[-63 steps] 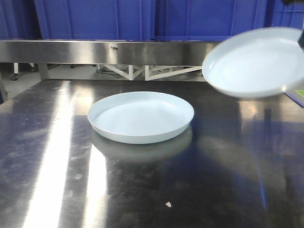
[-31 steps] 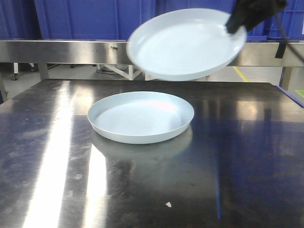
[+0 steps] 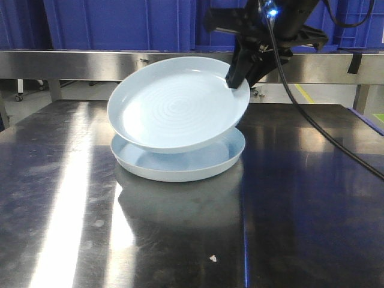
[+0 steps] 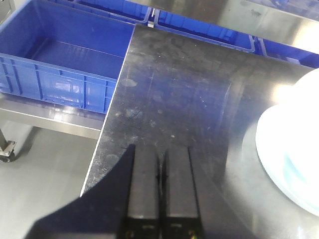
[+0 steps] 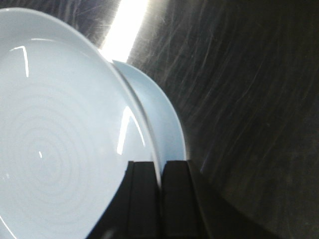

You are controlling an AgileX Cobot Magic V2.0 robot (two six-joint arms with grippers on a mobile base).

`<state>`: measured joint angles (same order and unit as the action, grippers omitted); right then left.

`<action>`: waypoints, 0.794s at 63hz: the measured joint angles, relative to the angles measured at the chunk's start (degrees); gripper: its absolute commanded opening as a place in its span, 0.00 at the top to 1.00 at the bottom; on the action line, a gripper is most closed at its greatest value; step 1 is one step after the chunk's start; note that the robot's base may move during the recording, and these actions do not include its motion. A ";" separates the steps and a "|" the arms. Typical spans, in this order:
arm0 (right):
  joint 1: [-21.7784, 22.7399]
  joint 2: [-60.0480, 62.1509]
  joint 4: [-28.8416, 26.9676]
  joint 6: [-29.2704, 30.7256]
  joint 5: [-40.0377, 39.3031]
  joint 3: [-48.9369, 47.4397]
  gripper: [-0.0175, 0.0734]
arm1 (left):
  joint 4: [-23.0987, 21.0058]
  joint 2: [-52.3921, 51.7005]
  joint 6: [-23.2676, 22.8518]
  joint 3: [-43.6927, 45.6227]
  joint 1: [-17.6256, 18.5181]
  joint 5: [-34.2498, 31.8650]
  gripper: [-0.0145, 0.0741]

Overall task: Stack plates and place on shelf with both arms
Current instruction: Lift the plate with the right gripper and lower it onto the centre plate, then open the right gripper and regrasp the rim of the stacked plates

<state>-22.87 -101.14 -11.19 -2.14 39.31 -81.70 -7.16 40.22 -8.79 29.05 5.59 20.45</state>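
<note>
Two pale bluish-white plates are in the front view. The lower plate lies flat on the steel table. The upper plate hangs tilted over it, its left edge low near the lower plate's rim. My right gripper is shut on the upper plate's back right rim. In the right wrist view that gripper pinches the rim of the upper plate, with the lower plate showing behind it. My left gripper is shut and empty, off to the left of the plates.
The steel table ends at a left edge with grey floor beyond. A blue crate stands past that edge on a lower shelf. Blue crates line a steel rail behind the table.
My right gripper has carried the upper plate from the right, leftward and down, until it hangs tilted just over the lower plate. The lower plate has not moved.
</note>
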 measured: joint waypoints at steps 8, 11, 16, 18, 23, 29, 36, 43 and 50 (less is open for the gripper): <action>0.00 -0.82 0.00 0.00 -0.26 0.00 0.74 | 0.00 0.00 0.00 0.00 0.00 0.00 0.72; 0.00 -1.06 0.00 0.00 -0.41 0.00 0.71 | 0.00 0.00 0.00 0.00 0.00 0.00 0.72; 0.00 -1.14 0.00 0.24 -0.62 0.00 0.58 | 0.00 0.00 0.00 0.00 0.00 0.00 0.72; 0.00 -1.23 0.00 0.55 -0.73 0.00 0.52 | 0.00 0.00 0.00 0.00 0.00 0.00 0.72; 0.00 -1.23 0.00 1.09 -1.23 -0.11 0.36 | 0.00 0.00 0.00 0.00 0.00 0.00 0.72; 0.00 -1.23 0.00 1.26 -1.47 -0.13 0.27 | 0.00 0.00 0.00 0.00 0.00 0.00 0.72; 0.00 -1.23 0.00 1.38 -1.47 -0.13 0.27 | 0.00 0.00 0.00 0.00 0.00 0.00 0.72; 0.00 -1.23 0.00 1.38 -1.47 -0.13 0.27 | 0.00 0.00 0.10 0.00 0.00 0.00 0.72; 0.00 -1.23 0.00 1.38 -1.47 -0.13 0.27 | 0.00 0.00 0.10 0.00 0.00 0.00 0.72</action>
<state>-22.87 -102.37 -11.19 -0.76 37.84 -81.84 -7.16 40.22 -8.70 29.05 5.59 20.45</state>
